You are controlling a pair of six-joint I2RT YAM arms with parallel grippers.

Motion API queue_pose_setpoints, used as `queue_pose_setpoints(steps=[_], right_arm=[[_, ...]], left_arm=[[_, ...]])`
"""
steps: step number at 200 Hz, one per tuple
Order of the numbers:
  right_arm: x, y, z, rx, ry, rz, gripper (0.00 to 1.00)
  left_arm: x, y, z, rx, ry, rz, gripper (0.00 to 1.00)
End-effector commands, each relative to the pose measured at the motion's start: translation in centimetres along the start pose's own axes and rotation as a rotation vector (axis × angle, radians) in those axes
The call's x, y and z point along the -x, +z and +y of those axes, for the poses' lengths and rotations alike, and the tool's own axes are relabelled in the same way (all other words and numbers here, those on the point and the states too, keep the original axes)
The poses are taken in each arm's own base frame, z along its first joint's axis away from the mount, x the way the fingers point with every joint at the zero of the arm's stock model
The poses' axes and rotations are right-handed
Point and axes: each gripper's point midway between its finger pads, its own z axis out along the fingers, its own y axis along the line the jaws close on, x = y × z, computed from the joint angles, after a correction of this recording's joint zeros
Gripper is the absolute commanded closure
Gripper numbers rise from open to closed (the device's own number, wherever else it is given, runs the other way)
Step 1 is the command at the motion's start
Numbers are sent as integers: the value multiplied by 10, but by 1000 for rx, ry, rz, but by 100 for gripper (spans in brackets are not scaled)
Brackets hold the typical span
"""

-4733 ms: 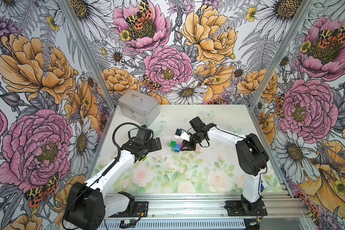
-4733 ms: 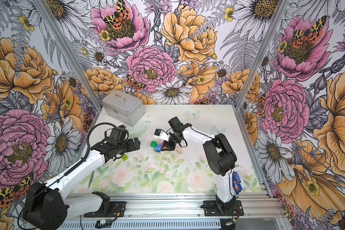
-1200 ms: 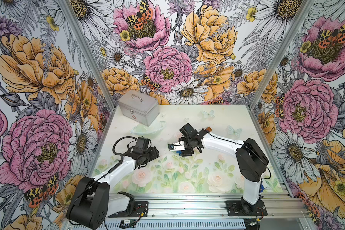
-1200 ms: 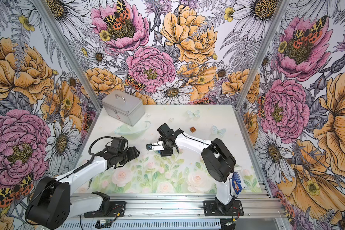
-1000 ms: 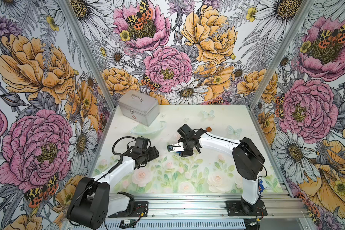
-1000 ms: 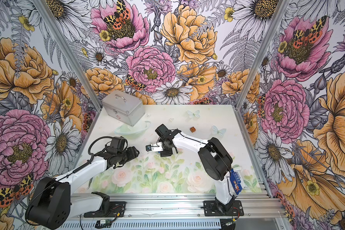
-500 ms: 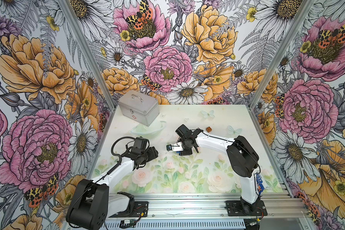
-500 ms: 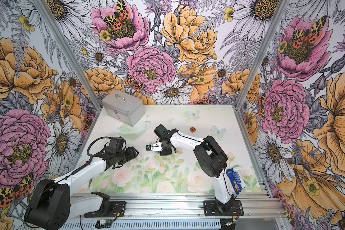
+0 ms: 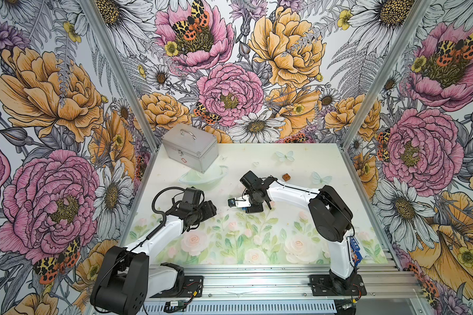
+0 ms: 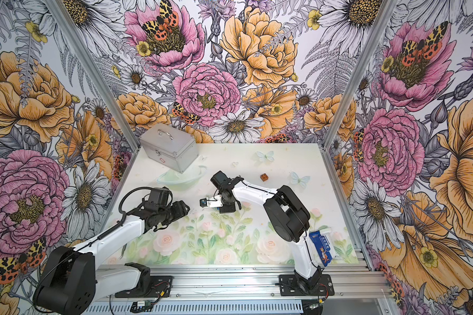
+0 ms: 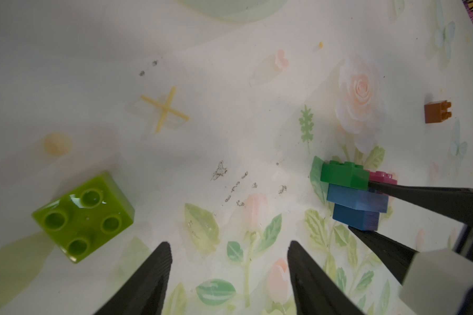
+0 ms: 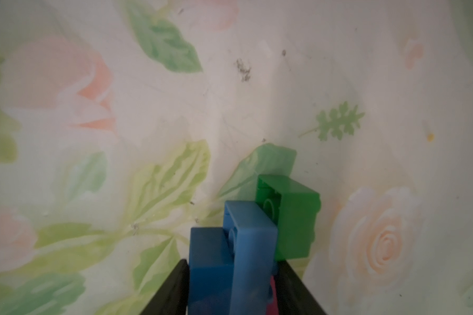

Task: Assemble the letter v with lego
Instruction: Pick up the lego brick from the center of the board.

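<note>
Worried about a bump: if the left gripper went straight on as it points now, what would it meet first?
Probably the flower-printed table top itself. The left gripper stands open, aimed between the lime green lego brick and the blue, green and pink brick cluster, touching neither; depth is unclear.

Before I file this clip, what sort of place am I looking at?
Most likely a robot data-collection booth, not a lived-in room: a left arm and right arm bolted to an aluminium rail, floral-print wall panels on three sides, and a lego cluster as the workpiece.
</note>
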Motion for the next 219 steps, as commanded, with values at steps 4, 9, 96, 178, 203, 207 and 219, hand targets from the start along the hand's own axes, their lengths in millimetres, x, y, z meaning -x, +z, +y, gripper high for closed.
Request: queue_pose_setpoints(steps=[4, 9, 96, 178, 203, 207, 219], right_arm=[[4, 3, -2, 2, 8, 5, 52], [4, 4, -2, 2, 8, 8, 53], [8, -7, 2, -5, 81, 10, 52], [30, -125, -55, -321, 527, -130, 1], [9, -182, -78, -548, 810, -180, 1], [5, -191, -80, -586, 859, -200, 1], [-17, -218, -86, -721, 1039, -251, 1]], left_arm=[[2, -5, -2, -25, 21, -9, 31], [2, -5, -2, -25, 20, -9, 31], [7, -9, -6, -34, 9, -18, 28], [29, -32, 56, 351, -62, -40, 10], [25, -24, 68, 422, -43, -1, 16], [25, -24, 69, 431, -36, 0, 16], [24, -22, 71, 455, -3, 4, 16]])
